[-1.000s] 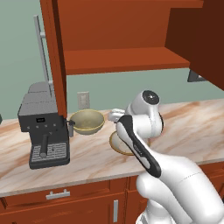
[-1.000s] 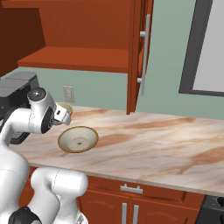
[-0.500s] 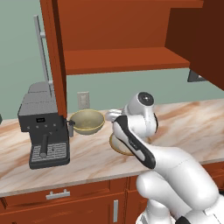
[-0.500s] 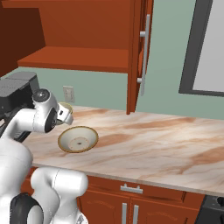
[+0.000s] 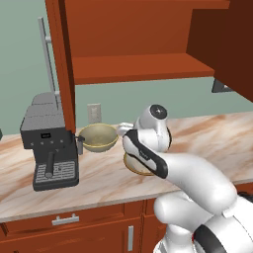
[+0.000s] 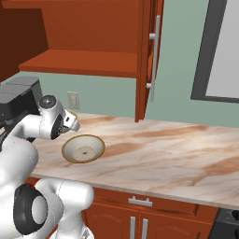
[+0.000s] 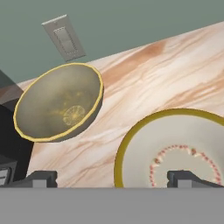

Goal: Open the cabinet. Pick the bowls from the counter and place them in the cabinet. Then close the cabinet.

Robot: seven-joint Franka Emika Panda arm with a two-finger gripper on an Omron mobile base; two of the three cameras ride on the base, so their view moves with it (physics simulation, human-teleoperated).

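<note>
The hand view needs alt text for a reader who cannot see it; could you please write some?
Two tan ceramic bowls sit apart on a beige-pink marble-patterned counter: a deep rounded bowl at left, tilted toward the camera, and a wider shallow bowl with a cream speckled inside at lower right. The open claw hangs above them, and a wall switch plate sits on the grey-green wall behind.

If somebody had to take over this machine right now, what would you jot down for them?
Gripper: fingers wide open, holding nothing, above the counter near both bowls.
Cabinet: doors open, shelf bare.
Deep bowl: on the counter beside the coffee machine.
Shallow bowl: on the counter, in front of the arm.
Done: cabinet opened.
Left: lift each bowl onto the shelf, then close the doors.
</note>
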